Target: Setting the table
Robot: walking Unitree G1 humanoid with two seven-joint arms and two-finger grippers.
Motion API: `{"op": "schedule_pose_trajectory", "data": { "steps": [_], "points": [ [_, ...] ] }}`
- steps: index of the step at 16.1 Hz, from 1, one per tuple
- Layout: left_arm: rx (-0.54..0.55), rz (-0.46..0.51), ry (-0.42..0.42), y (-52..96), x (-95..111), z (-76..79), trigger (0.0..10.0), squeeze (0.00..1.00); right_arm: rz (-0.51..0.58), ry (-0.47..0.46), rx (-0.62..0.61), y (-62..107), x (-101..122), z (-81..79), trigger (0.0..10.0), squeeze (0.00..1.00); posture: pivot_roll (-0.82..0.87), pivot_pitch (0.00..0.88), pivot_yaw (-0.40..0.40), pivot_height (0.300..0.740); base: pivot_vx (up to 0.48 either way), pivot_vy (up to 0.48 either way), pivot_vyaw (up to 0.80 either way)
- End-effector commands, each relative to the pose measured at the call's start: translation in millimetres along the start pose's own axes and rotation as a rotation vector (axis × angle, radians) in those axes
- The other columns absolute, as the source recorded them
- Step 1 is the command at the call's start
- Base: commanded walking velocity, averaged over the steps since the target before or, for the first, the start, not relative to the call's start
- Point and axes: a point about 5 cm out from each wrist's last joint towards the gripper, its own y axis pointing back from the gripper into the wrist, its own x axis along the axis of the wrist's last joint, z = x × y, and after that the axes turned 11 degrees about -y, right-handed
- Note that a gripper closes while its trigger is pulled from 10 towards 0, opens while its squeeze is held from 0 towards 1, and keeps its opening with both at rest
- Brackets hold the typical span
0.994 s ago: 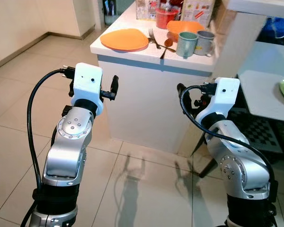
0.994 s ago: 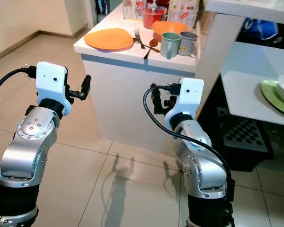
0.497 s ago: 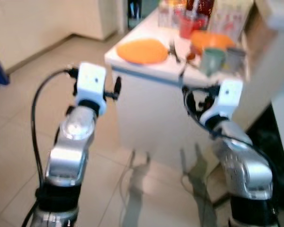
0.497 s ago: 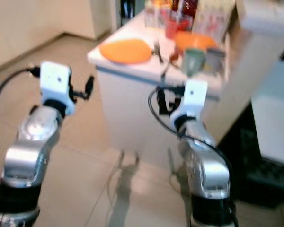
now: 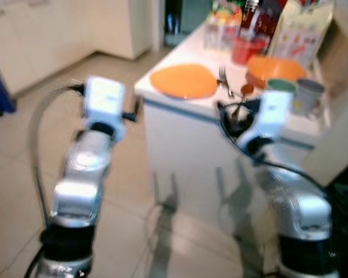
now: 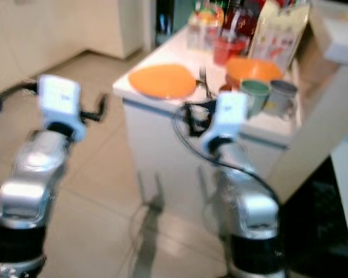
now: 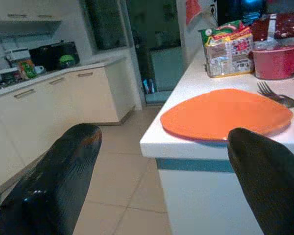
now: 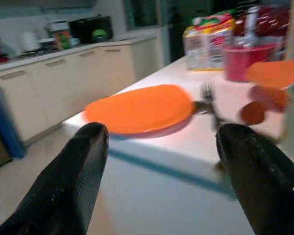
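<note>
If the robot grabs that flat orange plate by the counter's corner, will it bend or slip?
The orange plate looks rigid, probably plastic, so likely light and unbending. Its low rim lies nearly flat on the white counter, so getting fingers under could be awkward. The glossy surface may slip.

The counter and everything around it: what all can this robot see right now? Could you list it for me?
counter: one, white, straight ahead
plate: one, orange, flat near the counter's corner
fork: one, silver, beside the plate
bowl: one, orange, behind the cups
cups: two, green and grey, side by side
red container: one, at the back
food packets: several, colourful, at the back
kitchen cabinets: cream, across the floor
left gripper: black fingers apart, raised, short of the counter
right gripper: black fingers apart, raised, short of the counter
</note>
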Motion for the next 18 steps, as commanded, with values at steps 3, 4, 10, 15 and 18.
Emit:
{"op": "schedule_pose_trajectory", "data": {
  "steps": [3,4,10,15,18],
  "points": [
    [0.028,0.005,-0.012,-0.4,1,-9.6,10.0,0.0,0.008,-0.003,0.032,-2.5,3,-9.8,10.0,0.0,0.01,0.0,-0.032,0.74,0.451,0.0,0.0],
    [0.027,0.005,-0.013,-0.6,2,-9.7,10.0,0.0,0.011,-0.003,0.031,-2.9,4,-9.9,10.0,0.0,0.01,0.0,-0.031,0.74,0.454,0.0,0.0],
    [0.023,0.0,-0.016,0.3,1,-9.4,10.0,0.0,0.014,-0.001,0.042,-0.1,6,-11.1,10.0,0.0,0.01,0.0,-0.029,0.74,0.443,0.0,-0.38],
    [0.003,-0.011,-0.019,6.5,-2,-4.8,10.0,0.0,0.013,0.022,-0.006,7.0,5,-3.6,10.0,0.0,0.0,0.0,-0.032,0.74,0.224,0.0,0.0],
    [-0.029,0.009,-0.007,18.1,0,0.4,10.0,0.0,-0.01,0.018,-0.027,14.5,2,-3.6,10.0,0.0,0.01,0.0,-0.047,0.74,0.0,0.0,0.0]
  ]
}}
